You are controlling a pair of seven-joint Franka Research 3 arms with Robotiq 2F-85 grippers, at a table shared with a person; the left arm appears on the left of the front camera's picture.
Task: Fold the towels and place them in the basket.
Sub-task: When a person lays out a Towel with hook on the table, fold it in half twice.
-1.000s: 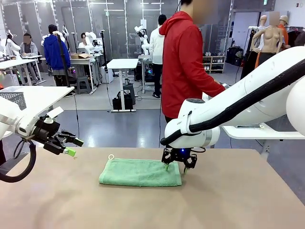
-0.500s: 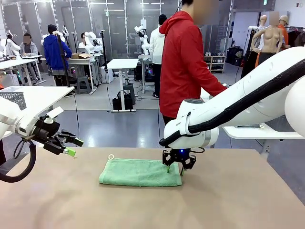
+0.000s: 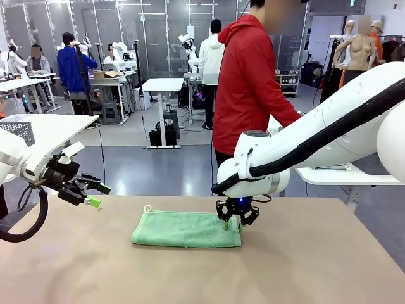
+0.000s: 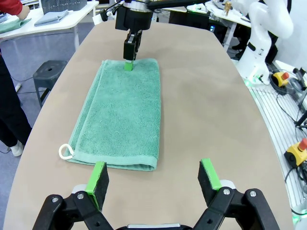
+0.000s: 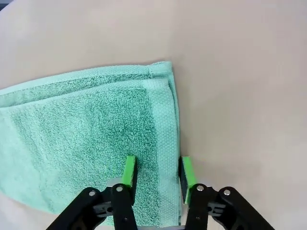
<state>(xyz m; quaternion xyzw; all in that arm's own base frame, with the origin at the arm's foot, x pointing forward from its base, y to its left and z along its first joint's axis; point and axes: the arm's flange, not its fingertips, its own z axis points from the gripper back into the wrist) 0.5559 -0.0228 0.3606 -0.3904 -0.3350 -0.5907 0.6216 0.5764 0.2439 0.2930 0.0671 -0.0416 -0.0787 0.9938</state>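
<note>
A mint green towel (image 3: 186, 229) (image 4: 122, 115) (image 5: 86, 120) lies folded into a long strip on the tan table, a white loop at its left corner. My right gripper (image 3: 233, 223) (image 5: 156, 170) (image 4: 130, 57) points down at the towel's right end, its green pads closing on either side of the hem there. My left gripper (image 3: 95, 196) (image 4: 156, 175) hovers open and empty off the towel's left end. A grey-blue towel (image 4: 50, 18) lies on a white side table beside the dark mesh basket (image 3: 18, 131) (image 4: 64, 5).
A person in a red hoodie (image 3: 247, 82) stands at the table's far edge, just behind my right arm. The white side table (image 3: 50, 126) stands beyond the table's left end. Bare tabletop (image 3: 304, 253) stretches to the right of the towel and in front of it.
My right gripper's jaws have closed in on the towel's right end and sunk slightly onto it. The person has shifted a little. The left arm has stayed still.
</note>
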